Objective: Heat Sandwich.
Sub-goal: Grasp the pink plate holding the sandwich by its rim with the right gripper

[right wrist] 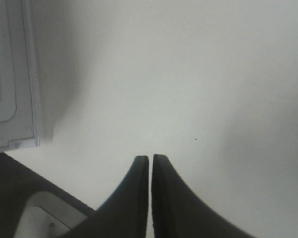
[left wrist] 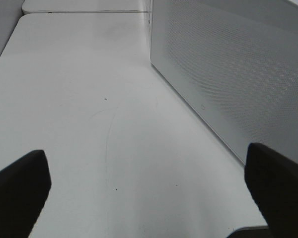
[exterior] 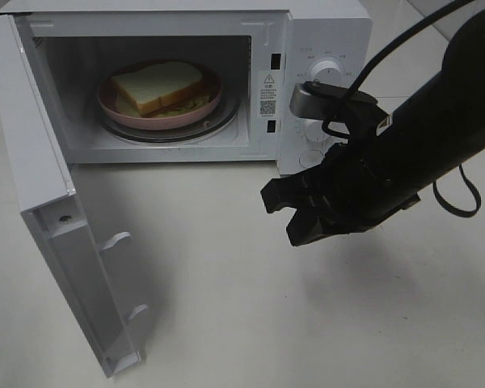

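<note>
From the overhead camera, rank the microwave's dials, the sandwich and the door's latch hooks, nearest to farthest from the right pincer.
1. Dials, on the right, just behind the right pincer.
2. Sandwich, back left, and latch hooks, front left: too close to call.

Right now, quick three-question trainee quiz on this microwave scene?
1. True or false: the microwave door is shut.
2. Where does the sandwich lie? A: on the door. B: on the pink plate inside the microwave. C: on the microwave's roof.
3. Fill in: the left fingers stand wide open; the right fingers are ____.

Key: 1 false; 2 B; 3 shut.
</note>
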Available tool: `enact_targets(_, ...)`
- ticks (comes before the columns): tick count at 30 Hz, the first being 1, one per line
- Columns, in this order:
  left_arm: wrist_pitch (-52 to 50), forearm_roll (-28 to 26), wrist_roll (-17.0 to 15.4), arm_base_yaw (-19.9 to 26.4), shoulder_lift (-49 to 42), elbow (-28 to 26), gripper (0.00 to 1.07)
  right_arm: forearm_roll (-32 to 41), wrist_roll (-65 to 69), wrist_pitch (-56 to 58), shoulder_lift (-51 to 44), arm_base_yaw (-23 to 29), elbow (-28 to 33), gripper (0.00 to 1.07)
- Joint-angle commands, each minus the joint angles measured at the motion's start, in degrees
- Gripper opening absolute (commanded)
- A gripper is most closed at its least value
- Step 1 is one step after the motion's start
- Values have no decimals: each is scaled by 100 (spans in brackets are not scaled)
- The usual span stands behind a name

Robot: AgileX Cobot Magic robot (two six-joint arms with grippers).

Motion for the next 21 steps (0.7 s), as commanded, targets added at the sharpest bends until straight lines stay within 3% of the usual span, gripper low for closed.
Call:
enact_targets(1, -74, -17, -6, 17, -97, 17, 101, -143, -458, 258, -46, 11, -109, 7)
enact_targets(10, -74, -17, -6, 17, -97, 17, 101, -756, -2997, 1077, -46, 11, -458, 8)
enact_targets(14, -74, -17, -6, 17, -97, 17, 101, -900, -4962, 1324, -46, 11, -487, 9)
enact_targets(21, -74, -17, -6, 17, -97, 17, 101, -1037, -6417, 1329, -46, 11, -487, 9)
